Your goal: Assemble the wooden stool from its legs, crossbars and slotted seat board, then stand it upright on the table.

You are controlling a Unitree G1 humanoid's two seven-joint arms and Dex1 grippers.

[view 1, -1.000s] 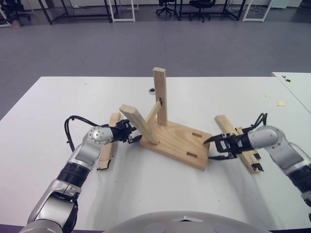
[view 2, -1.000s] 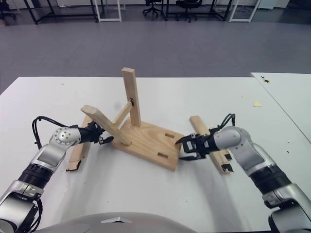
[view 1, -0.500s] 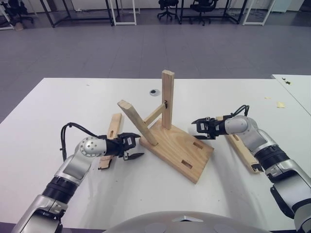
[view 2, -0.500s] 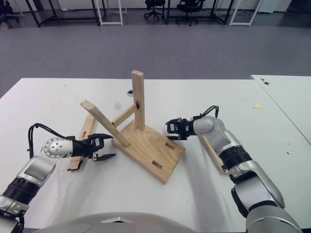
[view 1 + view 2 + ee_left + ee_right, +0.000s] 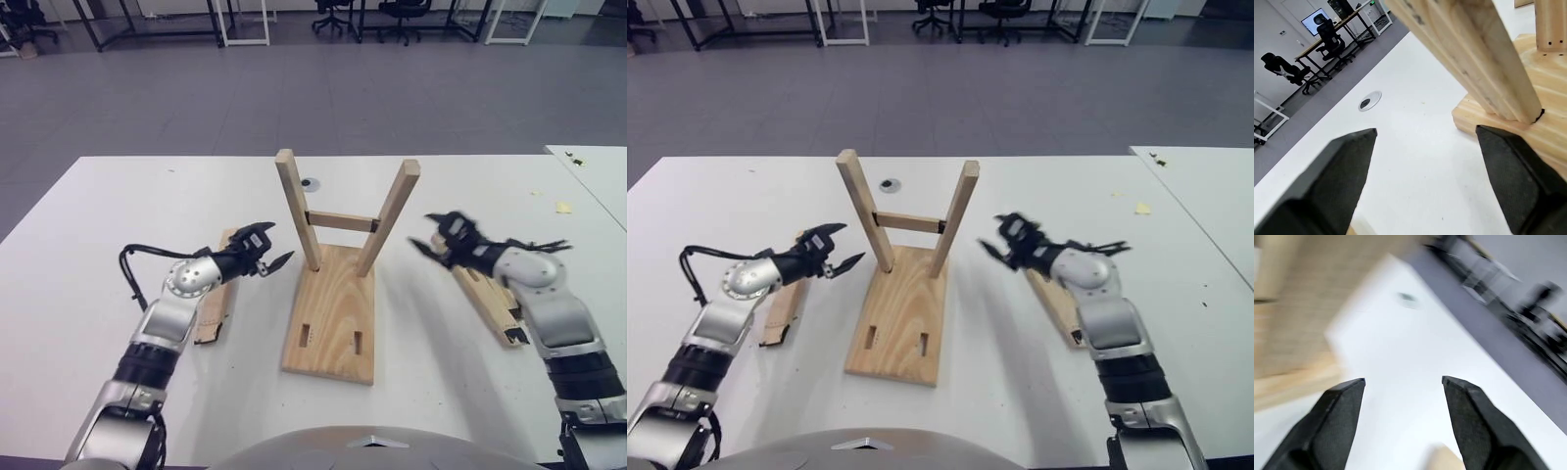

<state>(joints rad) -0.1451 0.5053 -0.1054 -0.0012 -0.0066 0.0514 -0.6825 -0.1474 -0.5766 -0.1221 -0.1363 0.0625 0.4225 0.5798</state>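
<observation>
From the head, the slotted seat board (image 5: 331,323) lies flat mid-desk (image 5: 88,245). Two legs (image 5: 297,211) stand upright at its far end, joined by a crossbar (image 5: 340,222). The left claw (image 5: 277,243) gapes empty just left of them, and the right claw (image 5: 423,233) gapes empty to their right.

In the left wrist view, the wide-spread fingers (image 5: 1337,171) touch nothing, with a leg's foot just beyond.

In the right wrist view, the fingers (image 5: 1332,426) are spread with nothing between them.

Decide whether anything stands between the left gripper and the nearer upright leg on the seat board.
Nothing visible does. The left gripper hangs open just short of the nearer upright leg. Only bare white table shows between it and that leg, down to where the leg enters the seat board.
</observation>
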